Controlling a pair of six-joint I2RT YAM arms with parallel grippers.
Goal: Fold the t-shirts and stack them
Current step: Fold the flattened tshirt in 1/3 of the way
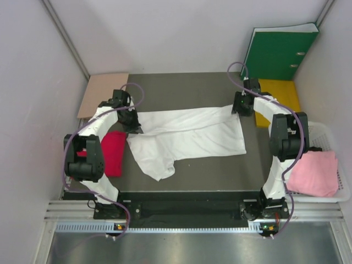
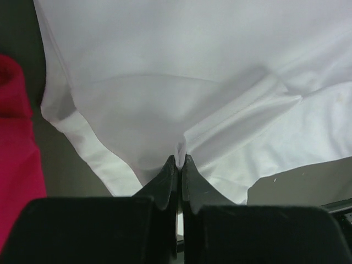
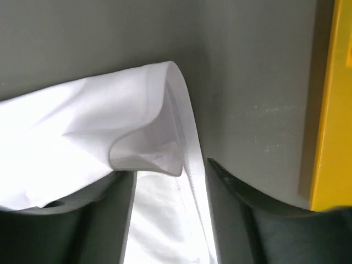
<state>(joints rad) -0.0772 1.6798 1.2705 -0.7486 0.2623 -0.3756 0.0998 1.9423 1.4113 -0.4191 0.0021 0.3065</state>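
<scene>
White shirt lies spread across the middle of the table, partly doubled over, with one sleeve trailing toward the near-left. Only the right arm is at a far corner of it; the left holds the edge of a flap already brought toward the near side, which reads as a fold under way.

Left gripper: jaws closed tight on a small pinch of white hem. Right gripper: jaws wide apart, hem running between the fingers, nothing clamped. It probably needs to close before any lift, or that corner will drop.

Red shirt sits bunched at the left table edge, just beside the white one and under the left arm. Pink shirt is in the basket off the right side.

Room: bare table toward the near edge, so the fold has space. Tight spots are the yellow board just right of the right gripper, the green binder behind it, and the cardboard sheet behind the left gripper.
</scene>
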